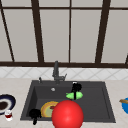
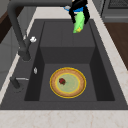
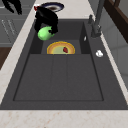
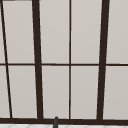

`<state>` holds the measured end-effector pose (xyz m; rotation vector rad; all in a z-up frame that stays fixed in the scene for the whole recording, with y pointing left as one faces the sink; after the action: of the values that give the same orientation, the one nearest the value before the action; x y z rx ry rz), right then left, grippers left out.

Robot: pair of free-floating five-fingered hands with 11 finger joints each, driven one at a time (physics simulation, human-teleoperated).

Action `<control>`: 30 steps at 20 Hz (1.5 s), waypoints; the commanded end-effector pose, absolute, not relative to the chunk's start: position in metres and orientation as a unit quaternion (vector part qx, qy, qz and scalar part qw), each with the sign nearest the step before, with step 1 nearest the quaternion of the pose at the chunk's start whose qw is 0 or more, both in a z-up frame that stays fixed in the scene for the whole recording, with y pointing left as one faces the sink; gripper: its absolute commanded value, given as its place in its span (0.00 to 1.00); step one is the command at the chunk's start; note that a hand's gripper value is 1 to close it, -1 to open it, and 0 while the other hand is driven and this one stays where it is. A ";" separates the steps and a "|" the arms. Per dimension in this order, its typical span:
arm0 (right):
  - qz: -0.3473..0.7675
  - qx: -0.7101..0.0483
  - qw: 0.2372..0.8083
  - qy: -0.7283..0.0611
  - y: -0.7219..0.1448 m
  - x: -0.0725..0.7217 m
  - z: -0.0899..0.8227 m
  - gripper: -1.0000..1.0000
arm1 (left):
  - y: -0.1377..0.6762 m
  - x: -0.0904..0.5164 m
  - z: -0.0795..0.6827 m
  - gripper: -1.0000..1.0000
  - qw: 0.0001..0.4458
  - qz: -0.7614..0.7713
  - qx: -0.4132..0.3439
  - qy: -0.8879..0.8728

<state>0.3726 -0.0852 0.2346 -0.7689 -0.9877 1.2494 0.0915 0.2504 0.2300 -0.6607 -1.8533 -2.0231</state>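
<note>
- Dark bowl [image 1: 6, 103] is sitting on the counter, left of the sink [image 1: 105, 100].
- Left hand [image 1: 34, 114] is hovering at the sink's front edge; finger state indiscernible.
- Yellow plate [image 2: 68, 82] is lying in the basin, carrying a small red piece [image 2: 62, 81].
- Right hand [image 1: 76, 88] is gripping a green object [image 1: 74, 95] above the basin, fingers curled round it.

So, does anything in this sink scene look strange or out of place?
Yes. A big red ball hangs before the sink in the front view, hiding part of the yellow plate. The right hand holds a green object.

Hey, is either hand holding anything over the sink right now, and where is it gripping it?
The right hand holds a green object by its upper end, above the sink. The left hand holds nothing.
</note>
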 end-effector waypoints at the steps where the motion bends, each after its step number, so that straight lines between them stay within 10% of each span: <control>1: 0.535 -0.338 0.643 -0.431 -0.111 0.363 0.248 1.00 | 0.250 0.092 0.230 0.50 0.159 -0.708 -0.231 -0.648; 30: 0.537 -0.329 0.642 -0.438 -0.310 0.276 0.315 1.00 | 0.250 0.092 0.230 0.50 0.159 -0.708 -0.231 -0.648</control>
<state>0.2821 -0.2903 0.3088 -0.7620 -0.9909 1.2438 0.0915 0.2504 0.2300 -0.6607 -1.8533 -2.0231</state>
